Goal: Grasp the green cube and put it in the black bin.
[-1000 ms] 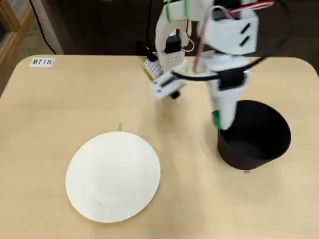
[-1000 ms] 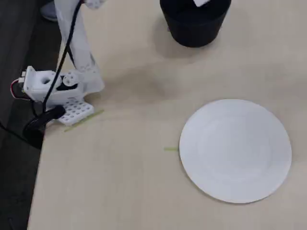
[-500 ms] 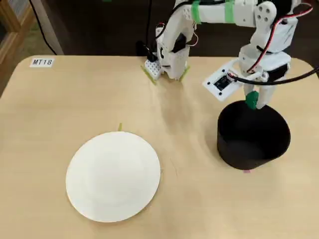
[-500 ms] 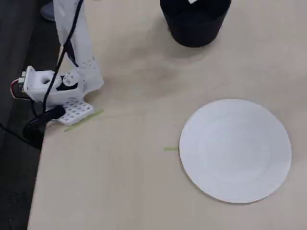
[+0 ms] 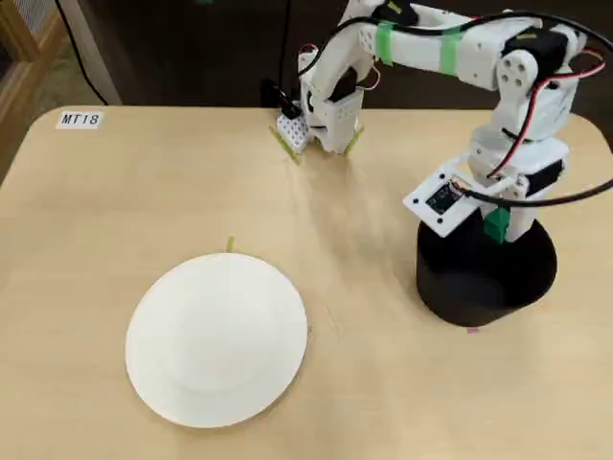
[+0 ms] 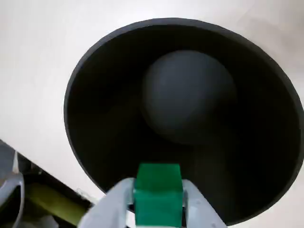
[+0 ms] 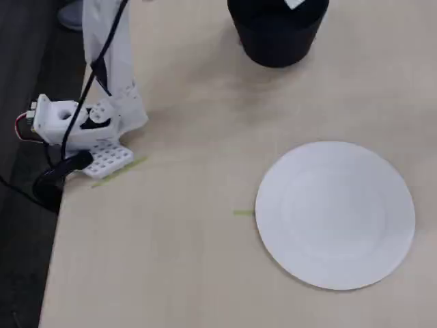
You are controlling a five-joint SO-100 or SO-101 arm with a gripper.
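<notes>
My gripper (image 6: 159,197) is shut on the green cube (image 6: 158,194), held between its two pale fingers right over the open mouth of the black bin (image 6: 95,156). In a fixed view the cube (image 5: 496,224) shows as a green block under the wrist, just above the bin (image 5: 479,287) at the table's right side. In the other fixed view only the bin (image 7: 276,34) shows at the top edge; the cube is out of view there. The inside of the bin looks dark and holds nothing that I can see.
A white round plate (image 5: 218,326) lies on the wooden table to the left of the bin, also in the other fixed view (image 7: 336,213). The arm's base (image 5: 321,120) stands at the table's far edge. A label "MT18" (image 5: 79,120) sits at the far left corner.
</notes>
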